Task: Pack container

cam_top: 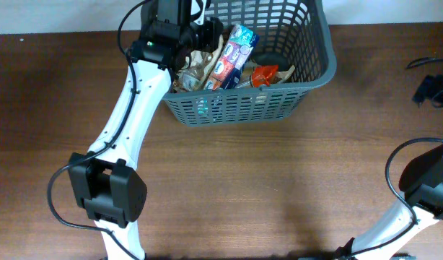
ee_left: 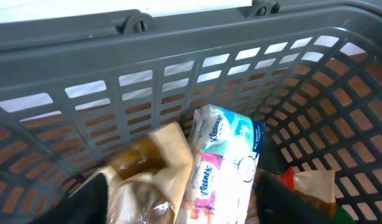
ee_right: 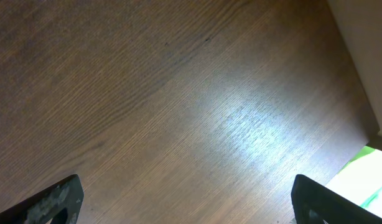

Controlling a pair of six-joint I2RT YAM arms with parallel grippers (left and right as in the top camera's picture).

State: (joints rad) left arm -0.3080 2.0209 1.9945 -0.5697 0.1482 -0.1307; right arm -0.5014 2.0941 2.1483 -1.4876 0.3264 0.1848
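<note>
The container is a dark grey slotted basket (cam_top: 243, 108) at the table's far middle, its wall (ee_left: 85, 56) filling the left wrist view. Inside lie a Kleenex tissue pack (cam_top: 232, 54) (ee_left: 222, 155), a crumpled brown packet (ee_left: 153, 155) and a red packet (cam_top: 265, 74). My left gripper (cam_top: 200, 36) (ee_left: 181, 190) reaches into the basket's left end, jaws apart, with the brown packet and the tissue pack lying between and under its fingers. My right gripper (ee_right: 185, 199) stands wide open above bare table wood, holding nothing.
The right arm (cam_top: 427, 191) is at the near right corner of the brown wooden table (cam_top: 279, 188). Black cables and a dark device (cam_top: 434, 87) lie at the right edge. A white and green surface (ee_right: 365, 174) shows beyond the table edge.
</note>
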